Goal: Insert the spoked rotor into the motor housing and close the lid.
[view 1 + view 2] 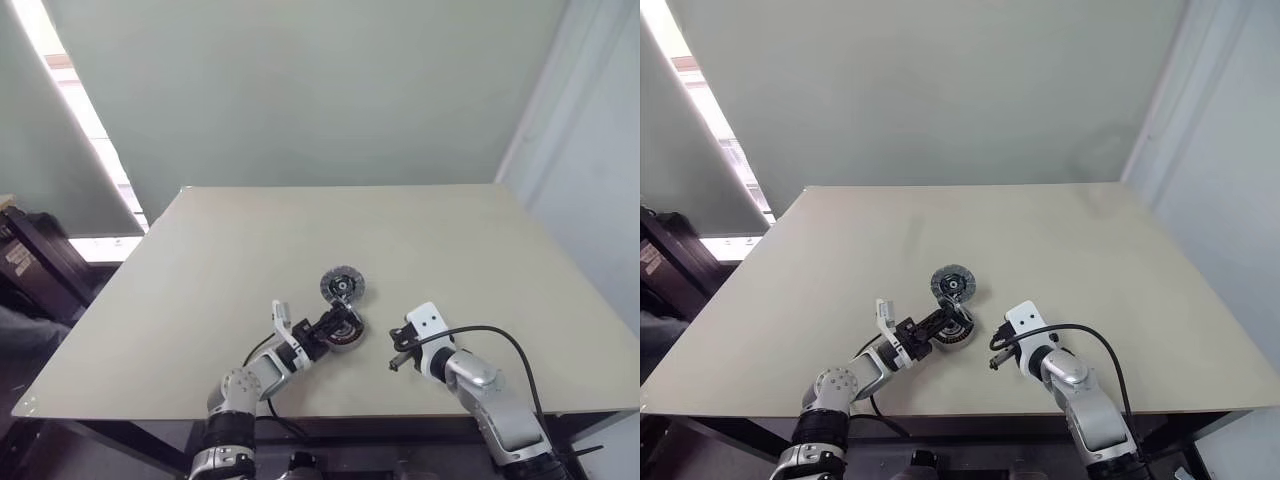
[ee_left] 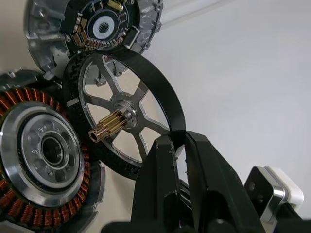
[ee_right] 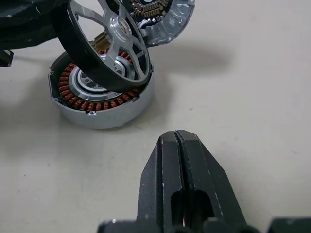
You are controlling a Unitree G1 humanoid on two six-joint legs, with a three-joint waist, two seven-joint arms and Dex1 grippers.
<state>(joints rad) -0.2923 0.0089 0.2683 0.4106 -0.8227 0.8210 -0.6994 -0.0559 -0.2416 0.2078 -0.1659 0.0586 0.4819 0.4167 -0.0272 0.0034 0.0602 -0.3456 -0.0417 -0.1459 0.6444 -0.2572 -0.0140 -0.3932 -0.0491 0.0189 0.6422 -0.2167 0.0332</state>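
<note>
My left gripper (image 2: 178, 138) is shut on the black rim of the spoked rotor (image 2: 126, 116), a wheel with silver spokes and a brass shaft at its hub. The rotor (image 3: 104, 48) hangs tilted over the motor housing (image 3: 99, 104), which lies flat on the table with its copper windings facing up. I cannot tell whether the rotor touches the housing. The lid (image 1: 342, 285) stands tilted just behind the housing. My right gripper (image 3: 177, 138) is shut on nothing. It hovers low over the table, to the right of the housing (image 1: 347, 338) and pointing at it.
The beige table (image 1: 250, 250) spreads wide behind and to both sides of the parts. Its front edge runs close under both arms. A black cable (image 1: 500, 340) loops over my right forearm.
</note>
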